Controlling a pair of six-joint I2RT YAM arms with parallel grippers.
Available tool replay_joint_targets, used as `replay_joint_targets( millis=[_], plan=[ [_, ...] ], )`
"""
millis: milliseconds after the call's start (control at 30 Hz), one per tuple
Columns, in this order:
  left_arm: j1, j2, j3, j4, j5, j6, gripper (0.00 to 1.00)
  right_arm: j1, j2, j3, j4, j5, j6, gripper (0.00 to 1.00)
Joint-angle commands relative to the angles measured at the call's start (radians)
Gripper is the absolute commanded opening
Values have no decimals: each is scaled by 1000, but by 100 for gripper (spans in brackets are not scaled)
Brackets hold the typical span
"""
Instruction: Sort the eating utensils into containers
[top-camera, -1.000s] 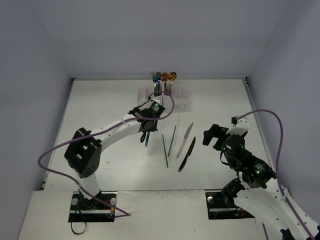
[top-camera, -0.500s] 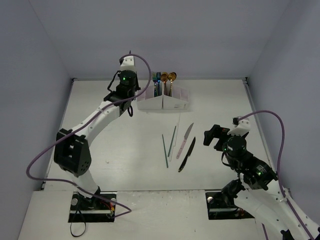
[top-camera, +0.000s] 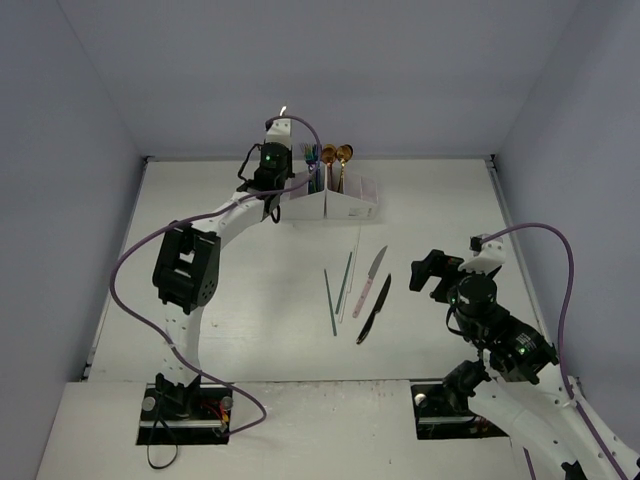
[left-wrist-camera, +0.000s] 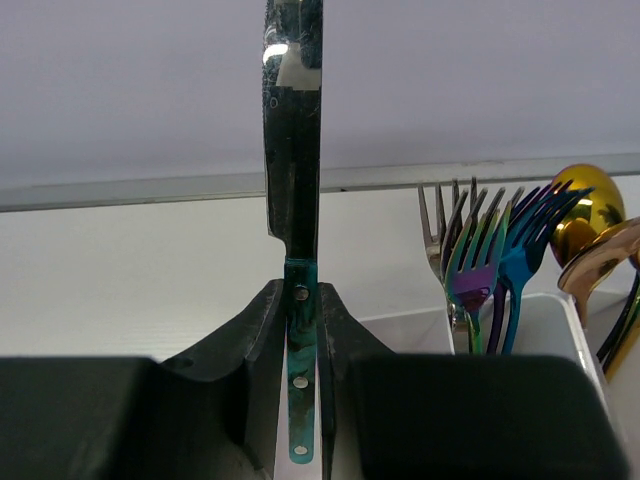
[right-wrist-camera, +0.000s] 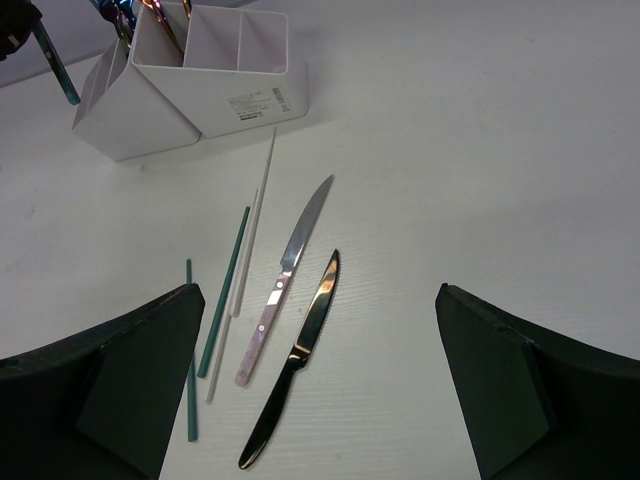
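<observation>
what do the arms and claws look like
The left arm and right arm are white links with bulky black joints, each trailing a purple cable and showing a small green light. The left claw and right claw have thick matte-black fingers.

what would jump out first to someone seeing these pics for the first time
The left gripper clamps a dark knife upright by its teal handle, at the left end of the white organiser box. Next come the iridescent forks and gold spoons standing in that box. Two knives and thin chopsticks lie loose mid-table before the open right gripper.
</observation>
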Motion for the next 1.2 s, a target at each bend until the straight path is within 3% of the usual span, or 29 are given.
replay_joint_targets(
  millis=[0,300,633,967,1167],
  plan=[
    [8,-24,15,153,15,-9,0,1,32,18,36,36,10,100],
    [8,-23,-57,158,18,-42,1,1,46,18,38,33,8,100],
    [6,-59,-140,156,27,-56,14,3,57,18,38,33,10,100],
    [-2,-181,-198,108,60,-69,51,1,42,17,37,32,14,100],
    [-73,-299,-184,-152,92,-71,58,1,1,18,34,40,17,100]
  ],
)
